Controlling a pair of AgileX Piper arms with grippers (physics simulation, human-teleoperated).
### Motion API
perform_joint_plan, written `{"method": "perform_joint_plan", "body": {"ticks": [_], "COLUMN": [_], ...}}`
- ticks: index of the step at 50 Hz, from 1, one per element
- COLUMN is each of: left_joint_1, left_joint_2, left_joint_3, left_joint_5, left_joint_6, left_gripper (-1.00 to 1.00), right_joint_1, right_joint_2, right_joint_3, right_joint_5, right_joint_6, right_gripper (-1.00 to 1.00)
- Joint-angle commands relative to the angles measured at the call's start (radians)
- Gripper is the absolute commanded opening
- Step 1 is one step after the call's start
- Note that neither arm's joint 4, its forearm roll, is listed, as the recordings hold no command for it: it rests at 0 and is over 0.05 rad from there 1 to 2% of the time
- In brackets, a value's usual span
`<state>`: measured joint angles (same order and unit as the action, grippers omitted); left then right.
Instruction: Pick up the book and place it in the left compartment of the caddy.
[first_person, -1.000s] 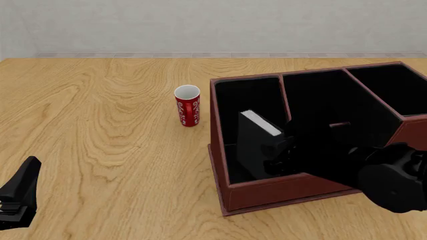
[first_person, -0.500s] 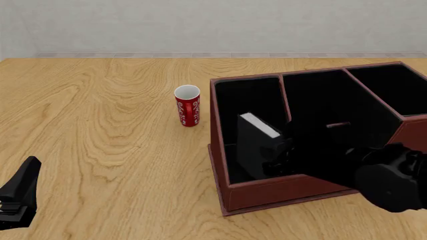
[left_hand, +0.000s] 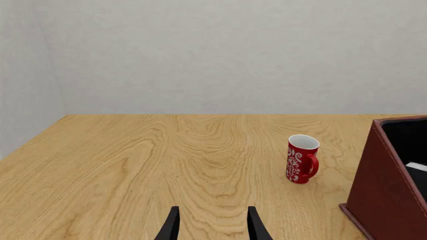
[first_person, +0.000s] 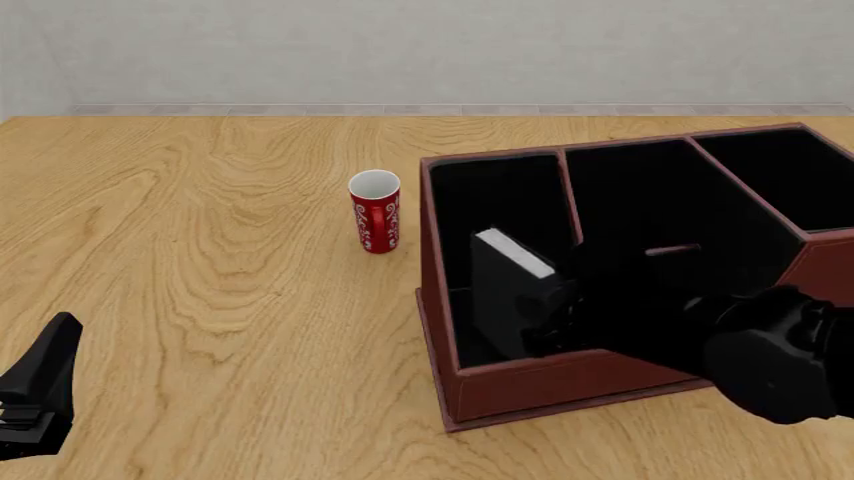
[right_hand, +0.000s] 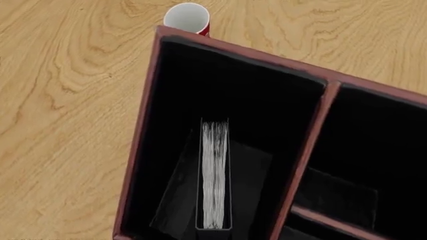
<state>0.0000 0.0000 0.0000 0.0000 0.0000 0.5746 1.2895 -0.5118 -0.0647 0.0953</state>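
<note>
Book (first_person: 505, 285) upright in caddy (first_person: 507, 390) left compartment (first_person: 494, 195), near front wall, clamped between right gripper (first_person: 550, 312) jaws. Left gripper (left_hand: 211, 226) parted, holding nothing, near table's front-left corner.

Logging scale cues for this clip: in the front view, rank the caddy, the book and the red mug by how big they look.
1. The caddy, by far the largest.
2. The book, standing in the left compartment with the right gripper at it; part hidden, yet clearly bigger than the mug.
3. The red mug, smallest.

Bright, even light — sharp render, soft faint shadows.
</note>
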Motion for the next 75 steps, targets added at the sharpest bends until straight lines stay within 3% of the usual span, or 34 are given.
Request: {"method": "perform_joint_plan", "body": {"ticks": [1, 32, 33, 59, 75], "left_joint_1": [0.0, 0.0, 0.0, 0.0, 0.0], "left_joint_2": [0.0, 0.0, 0.0, 0.0, 0.0], "left_joint_3": [0.0, 0.0, 0.0, 0.0, 0.0], "left_joint_5": [0.0, 0.0, 0.0, 0.0, 0.0], "left_joint_6": [0.0, 0.0, 0.0, 0.0, 0.0], "left_gripper": [1.0, 1.0, 1.0, 1.0, 1.0], "right_joint_1": [0.001, 0.004, 0.007, 0.015, 0.012], "right_joint_2": [0.016, 0.027, 0.026, 0.006, -0.06], "right_joint_3": [-0.003, 0.003, 0.004, 0.004, -0.021], "right_joint_5": [-0.006, -0.021, -0.021, -0.011, 0.045], "right_joint_6": [0.02, 0.044, 0.045, 0.047, 0.028], "right_gripper": [-1.0, -1.0, 1.0, 1.0, 1.0]}}
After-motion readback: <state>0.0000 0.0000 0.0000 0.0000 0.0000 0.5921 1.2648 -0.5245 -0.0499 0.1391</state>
